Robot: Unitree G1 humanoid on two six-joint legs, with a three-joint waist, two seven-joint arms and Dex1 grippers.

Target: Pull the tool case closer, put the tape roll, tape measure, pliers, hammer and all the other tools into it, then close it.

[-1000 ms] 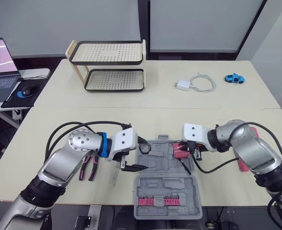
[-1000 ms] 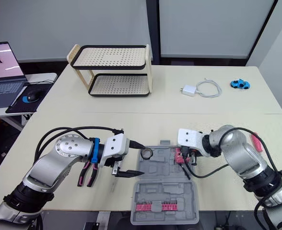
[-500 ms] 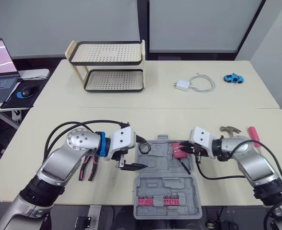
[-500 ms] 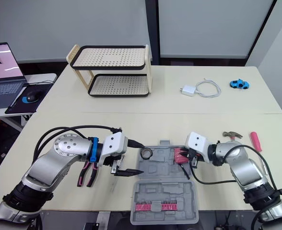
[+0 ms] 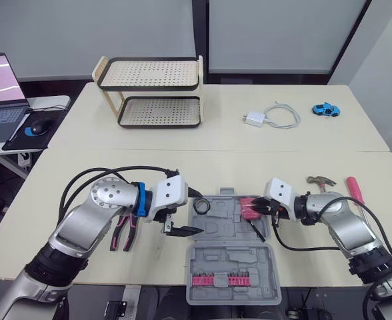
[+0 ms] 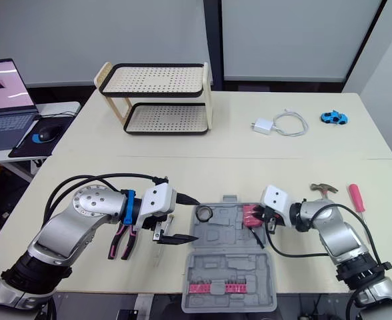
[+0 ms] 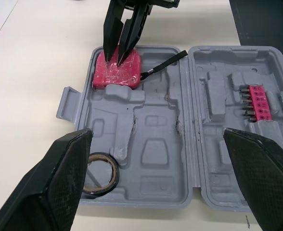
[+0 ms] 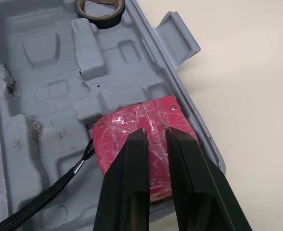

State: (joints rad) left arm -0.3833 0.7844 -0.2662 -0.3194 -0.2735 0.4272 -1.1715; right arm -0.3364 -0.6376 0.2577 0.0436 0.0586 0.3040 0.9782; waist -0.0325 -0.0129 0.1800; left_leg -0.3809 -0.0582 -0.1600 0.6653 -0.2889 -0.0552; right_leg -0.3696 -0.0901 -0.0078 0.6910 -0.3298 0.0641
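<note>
My right fingers (image 8: 132, 183) are drawn almost together with only a slit between them. They grip nothing. Their tips press down on the top face of the pink tape measure (image 8: 132, 118), which is wider than the pair of them. It sits in a corner pocket of the open tool case (image 7: 151, 159), and its black strap (image 7: 165, 63) trails from it across the tray. My right gripper (image 8: 154, 131) points inward from the case's right end. The forearm behind it lies low over the table, bent at the elbow.

Past that forearm, on the side away from the case, the hammer (image 5: 318, 180) lies on the table with the red-handled screwdriver (image 5: 353, 189) just beyond it.

My left gripper (image 5: 191, 215) hangs at the case's other end with its two fingers spread wide and nothing between them. It aims across the tray towards the right gripper. The tape roll (image 7: 115, 172) lies in the pocket nearest one of those left fingertips, partly hidden behind it.

My left arm comes in with the elbow pushed outward and the forearm crossing towards the case. The pink-handled pliers (image 5: 124, 233) lie on the table under that forearm, outside the case.

The lid is folded out flat towards me, with a pink strip of bits (image 5: 216, 280) clipped in it.
</note>
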